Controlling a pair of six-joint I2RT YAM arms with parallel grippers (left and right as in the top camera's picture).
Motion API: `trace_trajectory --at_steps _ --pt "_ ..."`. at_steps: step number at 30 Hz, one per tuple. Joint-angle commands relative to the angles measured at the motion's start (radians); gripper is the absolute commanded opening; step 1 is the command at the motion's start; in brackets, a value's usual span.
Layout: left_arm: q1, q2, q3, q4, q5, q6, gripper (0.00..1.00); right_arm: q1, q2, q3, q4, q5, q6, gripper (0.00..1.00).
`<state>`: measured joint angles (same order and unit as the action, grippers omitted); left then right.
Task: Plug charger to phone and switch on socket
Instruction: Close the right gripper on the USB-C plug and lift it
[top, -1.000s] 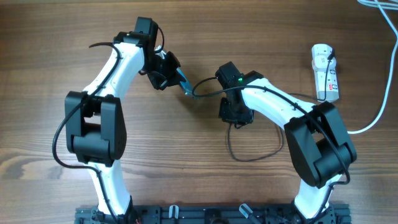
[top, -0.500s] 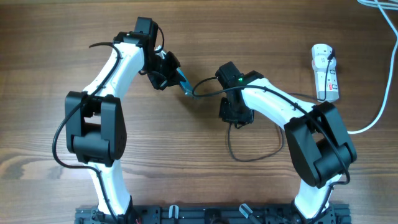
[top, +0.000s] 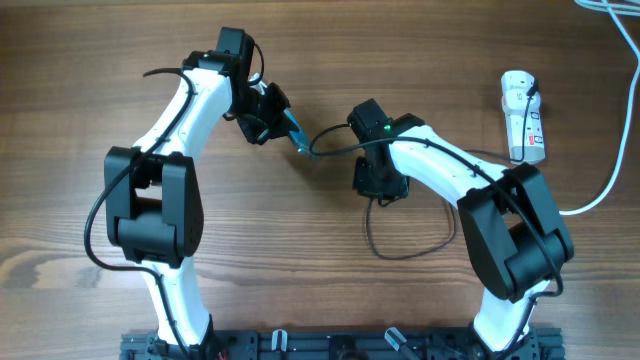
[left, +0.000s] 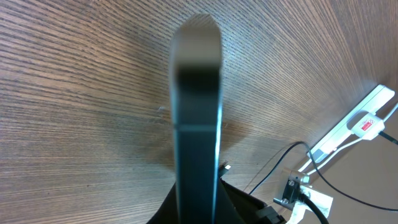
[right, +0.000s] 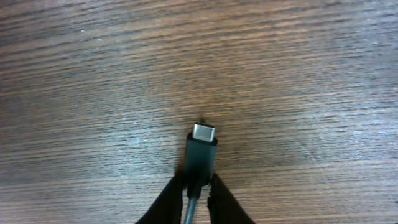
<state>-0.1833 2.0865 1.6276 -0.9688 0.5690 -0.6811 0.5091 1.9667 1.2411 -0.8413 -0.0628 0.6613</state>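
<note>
— Right wrist view, nearest: my right gripper is part open around the charger, with its tip bare over the table.
— And your left?
— My left gripper is clamped on the phone, held edge-on, apart from the plug. If the tip meets the port tilted, I'd expect it to scrape or twist in my pinch.
— Count?
— One phone, one charger, two grippers, and one socket far right, untouched.
</note>
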Motion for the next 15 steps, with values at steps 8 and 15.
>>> trace_trajectory --at_steps 8,15 --pt "-0.001 -0.031 0.003 -0.001 0.005 0.023 0.04 -0.002 0.048 -0.042 -0.002 -0.006 -0.006 0.2" --pt "-0.001 -0.031 0.003 -0.001 0.005 0.023 0.04 -0.002 0.048 -0.042 -0.016 -0.006 -0.006 0.2"
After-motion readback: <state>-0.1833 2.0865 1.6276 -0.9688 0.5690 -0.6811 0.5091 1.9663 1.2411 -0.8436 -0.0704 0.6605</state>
